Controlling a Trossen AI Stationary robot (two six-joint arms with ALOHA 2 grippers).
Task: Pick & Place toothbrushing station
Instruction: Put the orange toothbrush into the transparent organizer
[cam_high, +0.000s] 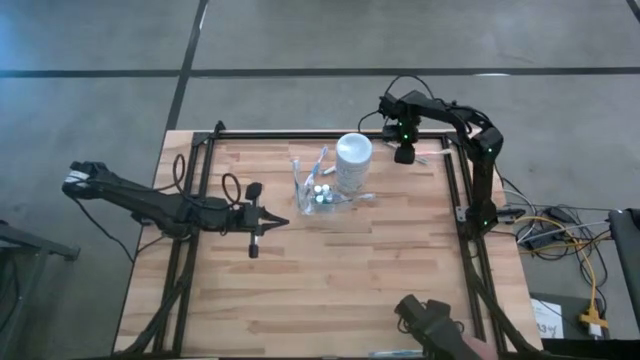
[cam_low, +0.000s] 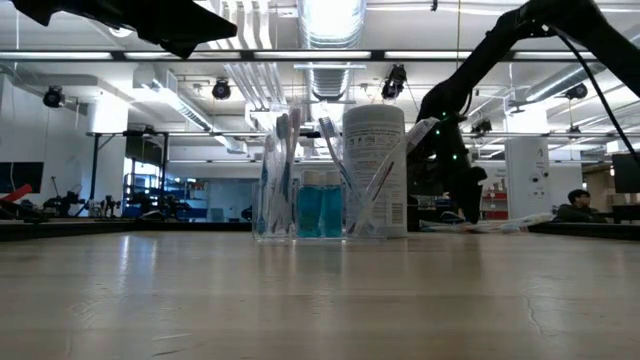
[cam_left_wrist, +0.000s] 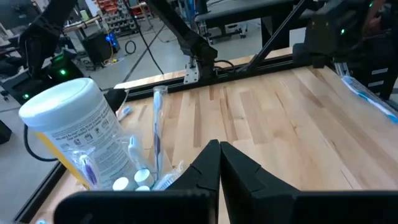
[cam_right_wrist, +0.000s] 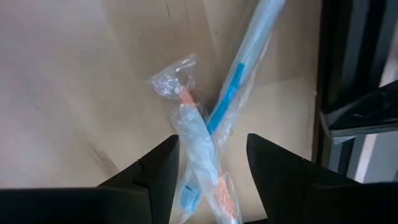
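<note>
Wrapped toothbrushes (cam_right_wrist: 208, 140): two, crossed, flat on table
Right gripper (cam_right_wrist: 211, 171): fingers apart, straddling them, gripping nothing
Left gripper (cam_high: 280, 222): closed, empty

The table (cam_high: 330, 270) is pale wood with light and darker plank stripes, edged by a black frame (cam_high: 300, 134). Both arms are black; the right arm (cam_high: 470, 135) shows small green lights. The cup (cam_high: 353, 155) is white with fine dark print on its side. The small bottles are teal-blue with white caps. The holder (cam_low: 275, 180) is clear, with pale blue-white toothbrushes (cam_low: 283, 165) in it. Between the right gripper's (cam_right_wrist: 211, 162) black fingers lie clear-wrapped toothbrushes (cam_right_wrist: 217, 112), blue, white and orange.
</note>
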